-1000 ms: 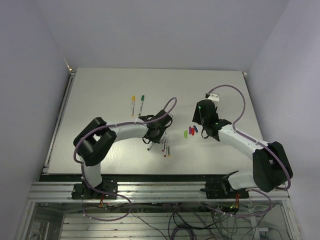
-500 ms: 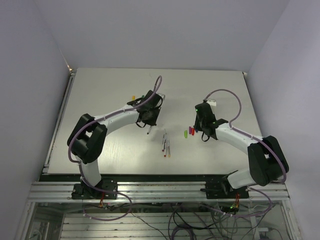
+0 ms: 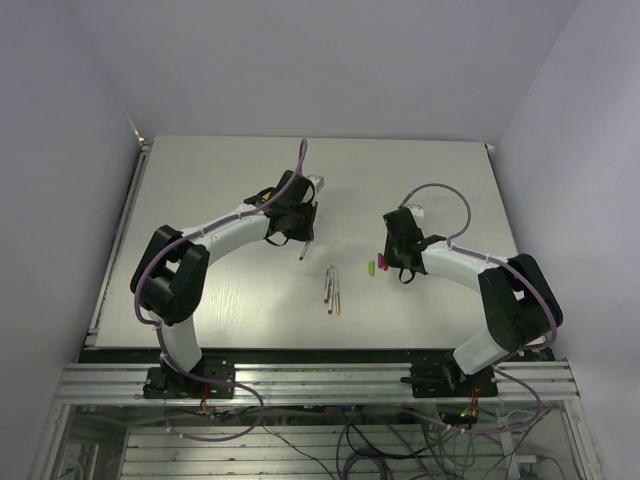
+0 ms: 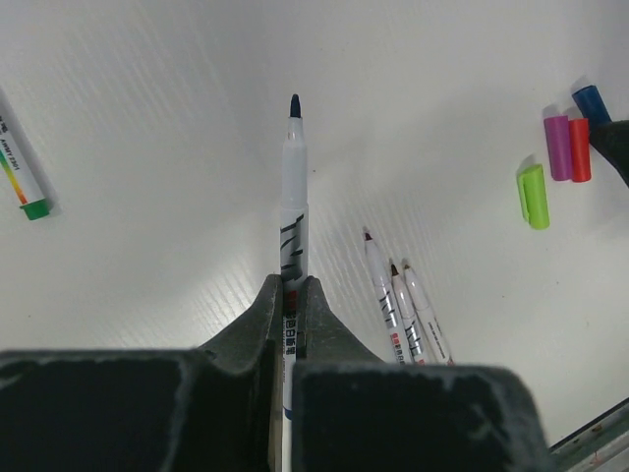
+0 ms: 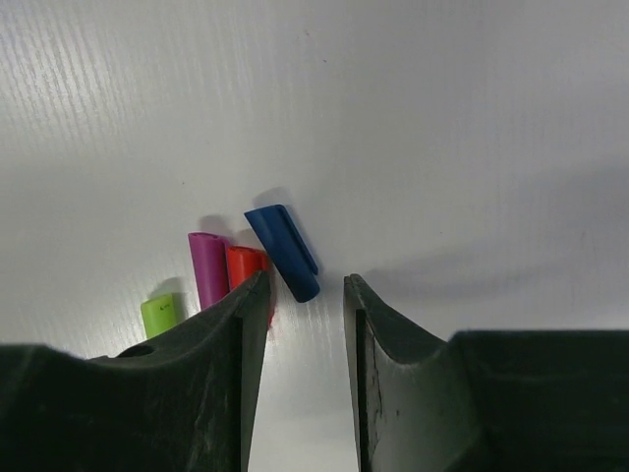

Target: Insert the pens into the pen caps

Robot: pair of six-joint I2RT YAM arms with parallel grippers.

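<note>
From above, my left arm (image 3: 230, 228) reaches out over the middle of the bench (image 3: 200, 170) with the blue-tipped pen (image 3: 303, 250) jutting from its end. Three loose pens (image 3: 333, 288) lie side by side nearer the bases, and my right arm (image 3: 450, 262) ends beside the cluster of pen caps (image 3: 377, 265). From the left wrist, my left jaws are clamped tight on that pen's barrel, tip pointing away. A green-capped pen (image 4: 22, 182) lies far left. From the right wrist, my right jaws stand narrowly apart and empty. The blue cap (image 5: 285, 251) lies just ahead of the gap, and the red cap (image 5: 244, 265), purple cap (image 5: 207, 265) and light green cap (image 5: 160, 313) are beside the left finger.
</note>
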